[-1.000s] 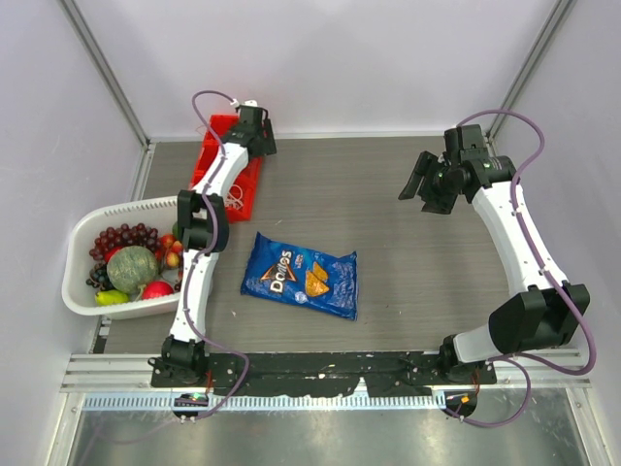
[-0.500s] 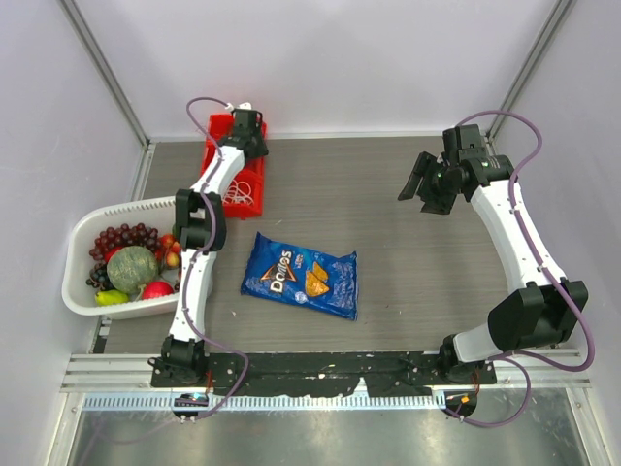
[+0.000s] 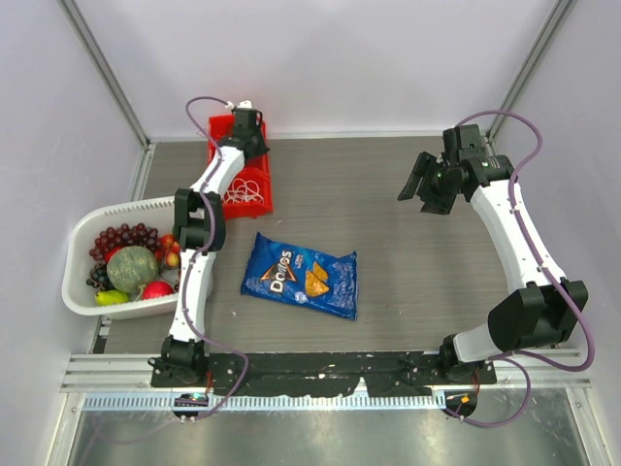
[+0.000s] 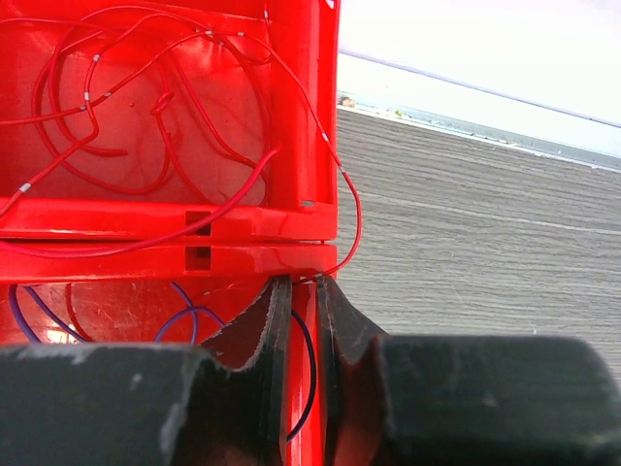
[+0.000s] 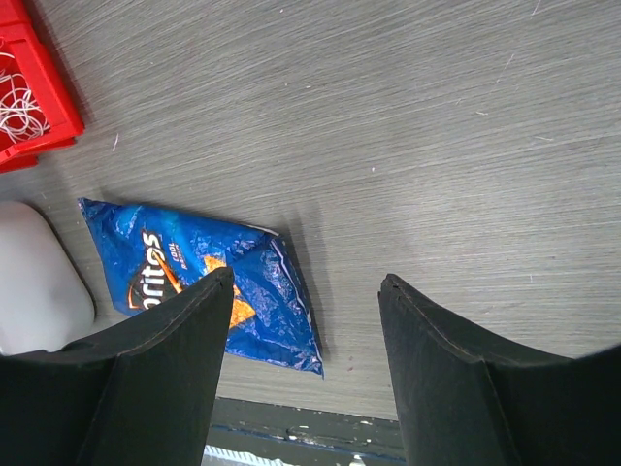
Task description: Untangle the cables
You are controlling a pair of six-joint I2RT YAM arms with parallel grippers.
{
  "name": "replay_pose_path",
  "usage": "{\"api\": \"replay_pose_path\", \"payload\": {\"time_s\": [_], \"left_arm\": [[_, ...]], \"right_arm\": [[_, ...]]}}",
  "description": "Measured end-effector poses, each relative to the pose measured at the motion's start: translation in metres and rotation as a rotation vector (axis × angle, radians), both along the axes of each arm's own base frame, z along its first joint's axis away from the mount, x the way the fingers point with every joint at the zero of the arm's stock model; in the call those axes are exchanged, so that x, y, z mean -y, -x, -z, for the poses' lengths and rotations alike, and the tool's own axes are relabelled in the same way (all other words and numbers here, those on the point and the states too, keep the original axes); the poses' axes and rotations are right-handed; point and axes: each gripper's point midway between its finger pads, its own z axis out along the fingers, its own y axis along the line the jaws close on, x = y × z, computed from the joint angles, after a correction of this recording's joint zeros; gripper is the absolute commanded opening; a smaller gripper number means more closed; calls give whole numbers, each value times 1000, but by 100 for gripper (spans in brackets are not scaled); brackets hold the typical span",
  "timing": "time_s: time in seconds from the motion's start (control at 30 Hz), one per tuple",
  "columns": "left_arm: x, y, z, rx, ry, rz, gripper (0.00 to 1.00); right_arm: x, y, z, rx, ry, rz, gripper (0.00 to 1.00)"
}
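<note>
The cables lie in a red bin [image 3: 260,202] at the back left. Red cables [image 4: 146,116] curl in its far compartment, a bluish cable [image 4: 184,316] loops in the near one, and white cables [image 3: 243,191] show from above. My left gripper [image 4: 302,282] straddles the bin's right wall [image 4: 322,116], jaws shut on that wall with a strand of bluish cable between them. My right gripper [image 3: 427,184] hangs open above the bare table at the back right, holding nothing; its wrist view shows the fingers [image 5: 194,320] wide apart.
A blue chip bag [image 3: 301,274] lies flat mid-table. A white basket [image 3: 82,291] of fruit stands at the left edge. White walls close in the table at the back and both sides.
My left gripper has closed from wide open onto the bin's wall, and the bin has shifted and turned slightly to the right. The right arm has stayed put.
</note>
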Motion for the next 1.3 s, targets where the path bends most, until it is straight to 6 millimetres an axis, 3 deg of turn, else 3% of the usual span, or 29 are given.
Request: {"api": "replay_pose_path", "payload": {"time_s": [0.37,0.7,0.8,1.1,1.13,1.17,1.23,1.3], "left_arm": [[-9,2,-16,54,-17,-10,0],[-19,-3,-83,214,-7,-55,0],[-25,-4,-94,241,0,-70,0],[-45,7,-65,161,-26,-141,0],[-48,10,-63,145,-35,-155,2],[-50,13,-60,132,-40,-166,11],[-55,19,-57,110,-46,-189,38],[-57,24,-55,95,-47,-200,55]], "right_arm": [[0,0,0,-1,-2,-2,66],[-1,-1,3,-11,-3,-3,66],[-1,-1,3,-12,-4,-3,66],[-1,-1,3,-12,-4,-3,66],[-1,-1,3,-12,-4,-3,66],[-1,-1,3,-12,-5,-3,66],[-1,-1,4,-14,-5,-4,66],[-2,-1,4,-16,-6,-4,66]]}}
